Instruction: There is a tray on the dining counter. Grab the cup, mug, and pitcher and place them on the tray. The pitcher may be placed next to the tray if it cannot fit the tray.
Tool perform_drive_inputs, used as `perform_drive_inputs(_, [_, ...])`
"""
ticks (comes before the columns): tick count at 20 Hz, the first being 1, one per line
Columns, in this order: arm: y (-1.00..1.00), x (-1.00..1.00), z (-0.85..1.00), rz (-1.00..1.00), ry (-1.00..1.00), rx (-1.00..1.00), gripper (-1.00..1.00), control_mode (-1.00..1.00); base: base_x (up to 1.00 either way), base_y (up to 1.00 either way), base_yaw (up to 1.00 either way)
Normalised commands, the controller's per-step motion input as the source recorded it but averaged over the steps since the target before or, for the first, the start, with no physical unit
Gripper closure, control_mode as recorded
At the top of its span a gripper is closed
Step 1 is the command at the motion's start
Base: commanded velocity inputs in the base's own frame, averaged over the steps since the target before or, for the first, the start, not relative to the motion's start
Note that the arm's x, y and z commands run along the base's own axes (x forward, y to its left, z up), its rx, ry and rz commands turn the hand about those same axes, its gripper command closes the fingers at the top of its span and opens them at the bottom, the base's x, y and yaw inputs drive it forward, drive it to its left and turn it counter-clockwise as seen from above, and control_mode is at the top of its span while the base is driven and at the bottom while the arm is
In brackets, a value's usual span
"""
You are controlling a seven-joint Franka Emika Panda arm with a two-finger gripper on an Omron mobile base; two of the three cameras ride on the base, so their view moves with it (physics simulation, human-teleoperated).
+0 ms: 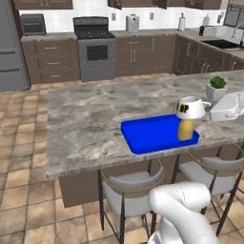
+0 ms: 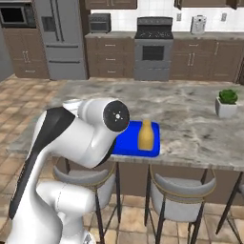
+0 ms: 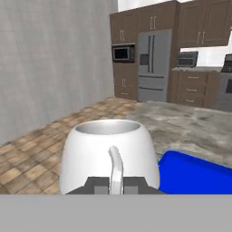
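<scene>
Hand view: hand clamped on mug handle, held above worktop; tray off to the right.

**A:** Where could a gripper pass over the dining counter?

**B:** The counter's left and far stretches lie bare and wide. The blue tray sits at the near edge, and most of its floor is free.

**A:** What stands in the way?

**B:** The yellow-orange pitcher stands upright in the tray's right end. The white mug hangs in the air on the near side of it, pinched by its handle. A small potted plant stands farther back to the right.

**A:** And below?

**B:** Grey stools are tucked beneath the near edge, under the tray.
</scene>
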Motion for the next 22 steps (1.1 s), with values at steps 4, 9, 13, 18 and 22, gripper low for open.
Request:
perform_drive_inputs(4, [0.0,0.0,0.0,0.0,0.0,0.0,1.0,1.0,0.38,-0.18,0.35])
perform_drive_inputs(9, [0.0,0.0,0.0,0.0,0.0,0.0,1.0,1.0,0.55,-0.24,0.19])
perform_drive_inputs(13, [0.0,0.0,0.0,0.0,0.0,0.0,1.0,1.0,0.46,-0.14,0.12])
perform_drive_inputs(18, [0.0,0.0,0.0,0.0,0.0,0.0,1.0,1.0,0.13,-0.01,0.0])
perform_drive_inputs(22, [0.0,0.0,0.0,0.0,0.0,0.0,1.0,1.0,0.0,0.0,0.0])
